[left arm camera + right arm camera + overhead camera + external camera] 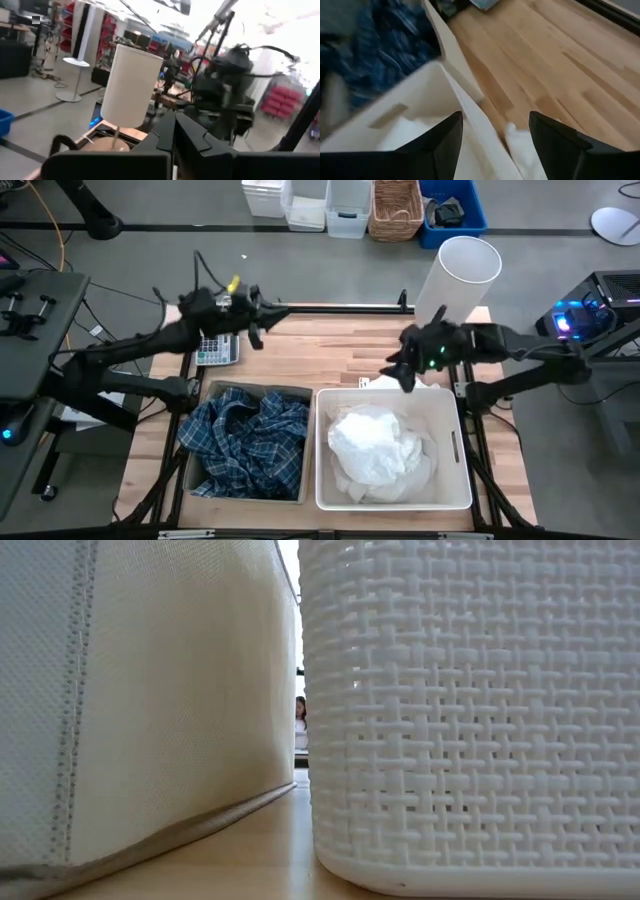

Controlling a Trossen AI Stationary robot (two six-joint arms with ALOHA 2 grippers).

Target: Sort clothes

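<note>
plaid shirt [245, 442] fills the fabric bin [297, 394], white clothes [375, 445] the white bin [393, 502]; right gripper [495, 131] part open, empty, over the white bin's rim; left gripper [257, 320] unclear

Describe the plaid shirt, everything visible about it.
The plaid shirt is soft fabric in a blue-and-white check, crumpled into a loose heap with deep folds. It lies inside the left fabric bin, filling most of it and touching its walls, beside the white plastic bin. No sleeve, collar or buttons can be made out. Neither gripper touches it. The right wrist view shows it blurred past the white bin's rim.
</note>
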